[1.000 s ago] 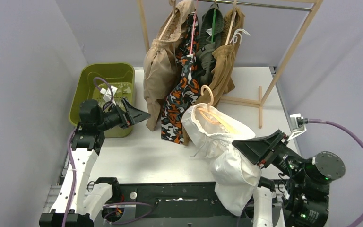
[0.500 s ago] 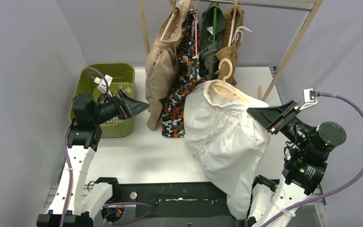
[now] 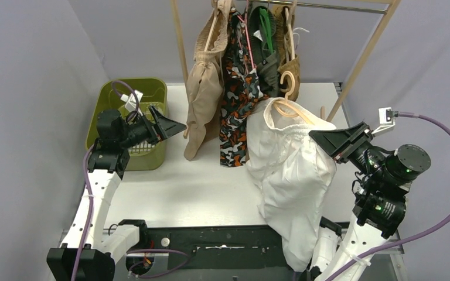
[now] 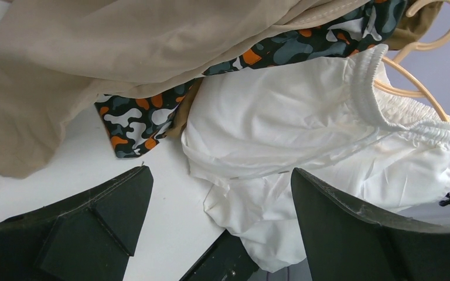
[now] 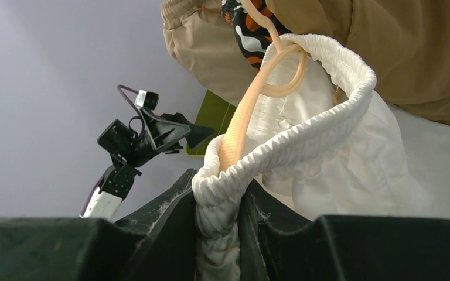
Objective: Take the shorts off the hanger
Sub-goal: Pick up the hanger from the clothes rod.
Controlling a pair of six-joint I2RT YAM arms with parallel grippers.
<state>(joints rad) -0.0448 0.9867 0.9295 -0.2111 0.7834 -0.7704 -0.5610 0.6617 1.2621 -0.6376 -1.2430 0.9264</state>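
The white shorts hang from a peach hanger that runs through their gathered waistband. My right gripper is shut on that waistband, with the hanger's end sticking up just above the jaws. The cloth droops down past the table's near edge. My left gripper stands open in the air beside the green bin, apart from the shorts. In the left wrist view, the white shorts lie beyond the open left gripper.
Beige, camouflage, dark olive and brown shorts hang on the wooden rack at the back. A green bin sits at the left. The hanger's hook is close to the brown shorts.
My right gripper has carried the white shorts and hanger back toward the rack. The hanging shorts have swung. The left gripper has barely moved.
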